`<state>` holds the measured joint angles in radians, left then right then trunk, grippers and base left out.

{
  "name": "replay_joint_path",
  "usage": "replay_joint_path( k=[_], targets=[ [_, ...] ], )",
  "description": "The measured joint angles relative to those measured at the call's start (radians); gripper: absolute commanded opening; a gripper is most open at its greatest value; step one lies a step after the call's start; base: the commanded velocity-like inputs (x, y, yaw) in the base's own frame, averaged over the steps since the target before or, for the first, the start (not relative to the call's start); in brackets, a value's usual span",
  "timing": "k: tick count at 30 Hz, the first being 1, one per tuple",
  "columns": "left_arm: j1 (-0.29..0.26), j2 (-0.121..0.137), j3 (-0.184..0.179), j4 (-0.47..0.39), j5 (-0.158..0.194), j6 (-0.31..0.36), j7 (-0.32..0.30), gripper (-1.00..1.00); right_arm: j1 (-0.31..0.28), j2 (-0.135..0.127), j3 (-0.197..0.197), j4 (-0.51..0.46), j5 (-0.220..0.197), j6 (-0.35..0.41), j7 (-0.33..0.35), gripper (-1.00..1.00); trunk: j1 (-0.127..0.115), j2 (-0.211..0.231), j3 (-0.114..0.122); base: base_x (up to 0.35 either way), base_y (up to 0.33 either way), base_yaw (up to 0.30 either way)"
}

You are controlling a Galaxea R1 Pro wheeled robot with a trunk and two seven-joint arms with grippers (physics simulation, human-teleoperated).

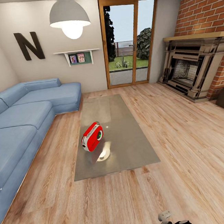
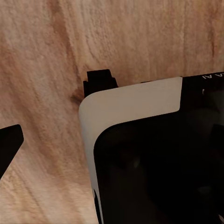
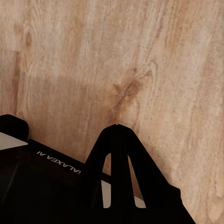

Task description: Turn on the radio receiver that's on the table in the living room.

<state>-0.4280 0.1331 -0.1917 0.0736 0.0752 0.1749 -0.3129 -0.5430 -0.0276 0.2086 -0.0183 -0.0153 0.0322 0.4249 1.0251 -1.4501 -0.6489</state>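
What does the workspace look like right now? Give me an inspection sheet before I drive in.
Surface: table, glossy grey top, low, on the wood floor ahead of the robot.
Job's things: radio, red, tilted on the table's near half, dial toward the right.
Clutter: nothing seen on the table besides the radio.
Grippers: right gripper fingers together, pointing at the floor; left gripper over bare floor, open or shut cannot be told.
Cables: nothing seen.
Surroundings: blue sofa left of the table, fireplace at right, glass doors behind, lamp overhead.
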Motion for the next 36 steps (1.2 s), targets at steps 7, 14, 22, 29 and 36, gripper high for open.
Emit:
replay_joint_path(
  k=[7,14,22,29,36],
  targets=[
    [0.0,0.0,0.0,0.0,-0.001,0.0,0.0,1.0,0.0,0.0,0.0,0.0,0.0,0.0,0.0,-1.0,0.0,0.0,0.0,0.0,0.0,0.0],
    [0.0,0.0,0.0,0.0,0.0,0.0,0.0,1.0,0.0,0.0,0.0,0.0,0.0,0.0,0.0,-1.0,0.0,0.0,0.0,0.0,0.0,0.0],
    [0.0,0.0,0.0,0.0,0.0,0.0,0.0,1.0,0.0,0.0,0.0,0.0,0.0,0.0,0.0,-1.0,0.0,0.0,0.0,0.0,0.0,0.0],
    [0.0,0.0,0.0,0.0,0.0,0.0,0.0,1.0,0.0,0.0,0.0,0.0,0.0,0.0,0.0,-1.0,0.0,0.0,0.0,0.0,0.0,0.0],
    [0.0,0.0,0.0,0.0,0.0,0.0,0.0,1.0,0.0,0.0,0.0,0.0,0.0,0.0,0.0,-1.0,0.0,0.0,0.0,0.0,0.0,0.0]
  ],
)
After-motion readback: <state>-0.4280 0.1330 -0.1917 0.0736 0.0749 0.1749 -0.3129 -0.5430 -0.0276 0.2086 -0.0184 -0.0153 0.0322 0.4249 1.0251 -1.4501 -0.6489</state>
